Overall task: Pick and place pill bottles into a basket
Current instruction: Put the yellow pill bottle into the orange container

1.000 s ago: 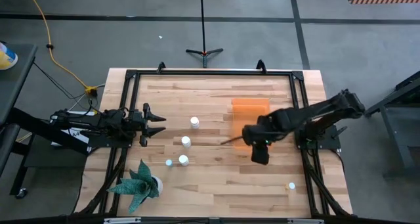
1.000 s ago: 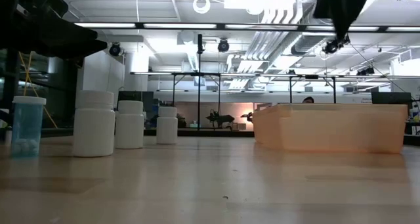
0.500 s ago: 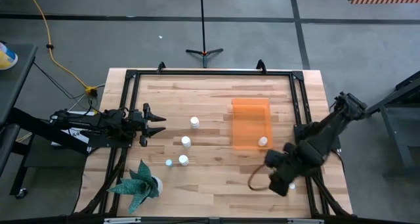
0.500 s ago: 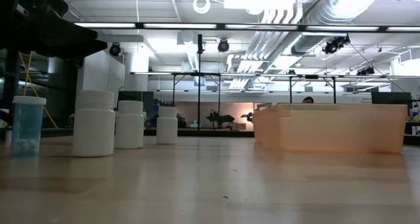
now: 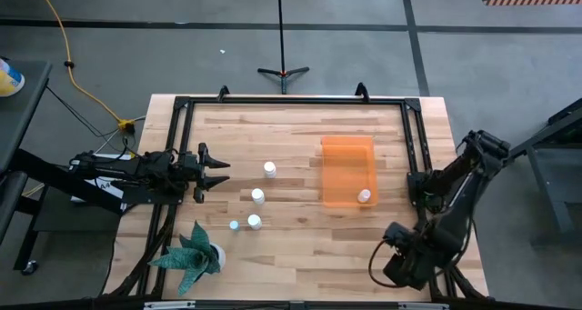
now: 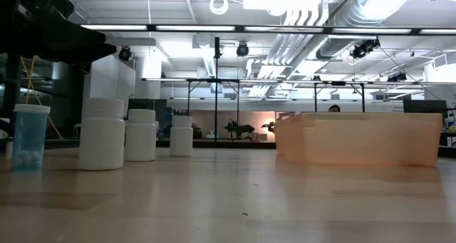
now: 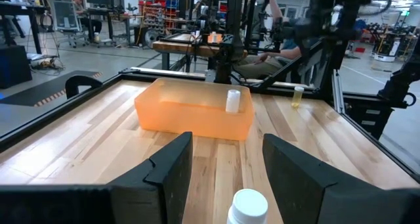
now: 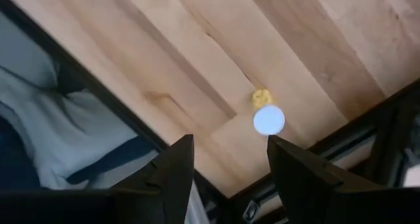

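Near surface's right front corner, right tool [image 5: 403,266] hovers above small yellowish bottle [image 8: 268,119], fingers part open, nothing held. Left tool [image 5: 218,172] waits at left edge, fingers part open, empty. Orange basket [image 5: 338,147] sits right of centre; one white pill bottle [image 5: 364,196] stands inside, near front right corner. Four more bottles [image 5: 257,196] stand on surface [image 5: 291,246], left of basket. Plant [image 5: 193,253] at front left.

Bottles [image 5: 257,195] stand well clear of basket's [image 5: 335,169] left.
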`<state>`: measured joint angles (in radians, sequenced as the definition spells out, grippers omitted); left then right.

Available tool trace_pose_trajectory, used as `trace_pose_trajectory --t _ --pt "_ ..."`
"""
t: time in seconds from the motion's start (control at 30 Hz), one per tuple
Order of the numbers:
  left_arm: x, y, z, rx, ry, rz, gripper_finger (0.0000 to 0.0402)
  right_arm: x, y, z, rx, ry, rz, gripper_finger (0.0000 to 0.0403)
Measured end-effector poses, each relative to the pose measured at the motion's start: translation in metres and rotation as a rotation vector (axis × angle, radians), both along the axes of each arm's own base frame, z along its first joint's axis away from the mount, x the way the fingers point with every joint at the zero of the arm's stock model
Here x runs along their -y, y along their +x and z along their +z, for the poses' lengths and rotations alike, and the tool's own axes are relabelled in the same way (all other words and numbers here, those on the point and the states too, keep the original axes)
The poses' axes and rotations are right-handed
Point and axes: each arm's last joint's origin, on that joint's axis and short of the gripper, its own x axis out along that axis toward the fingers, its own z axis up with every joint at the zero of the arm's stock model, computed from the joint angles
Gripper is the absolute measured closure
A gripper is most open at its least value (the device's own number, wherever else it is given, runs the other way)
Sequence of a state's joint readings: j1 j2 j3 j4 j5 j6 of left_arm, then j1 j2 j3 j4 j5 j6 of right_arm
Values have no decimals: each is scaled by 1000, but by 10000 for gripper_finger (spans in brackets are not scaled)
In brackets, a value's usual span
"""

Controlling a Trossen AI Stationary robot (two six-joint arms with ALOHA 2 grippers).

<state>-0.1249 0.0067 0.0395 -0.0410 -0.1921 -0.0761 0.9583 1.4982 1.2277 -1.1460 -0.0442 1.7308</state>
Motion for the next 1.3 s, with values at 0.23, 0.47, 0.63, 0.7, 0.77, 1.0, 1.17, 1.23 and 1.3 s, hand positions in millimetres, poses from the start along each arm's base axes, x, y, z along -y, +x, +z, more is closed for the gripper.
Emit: trace_pose_trajectory --t 0.23,0.47,0.63,0.7,0.77,1.0,1.17,1.23,1.3 --pt "0 0 0 0 0 0 181 4 -5 -32 -89 13 9 218" --pt "0 0 0 0 0 0 181 2 -10 -51 -60 34 32 217" --pt "0 0 0 0 0 0 181 4 -14 -61 -108 48 29 218" --pt "0 0 0 0 0 0 181 5 -14 -63 -116 43 29 217" --pt "0 0 0 0 0 0 181 6 -15 -64 -109 32 33 215" --pt "0 0 0 0 0 0 181 7 -14 -64 -69 4 41 212" --pt "0 0 0 0 0 0 181 7 -13 -64 -34 -17 76 212" --pt "0 0 0 0 0 0 181 7 -14 -64 -33 -17 84 212" --pt "0 0 0 0 0 0 181 6 -15 -64 -33 -17 90 212"
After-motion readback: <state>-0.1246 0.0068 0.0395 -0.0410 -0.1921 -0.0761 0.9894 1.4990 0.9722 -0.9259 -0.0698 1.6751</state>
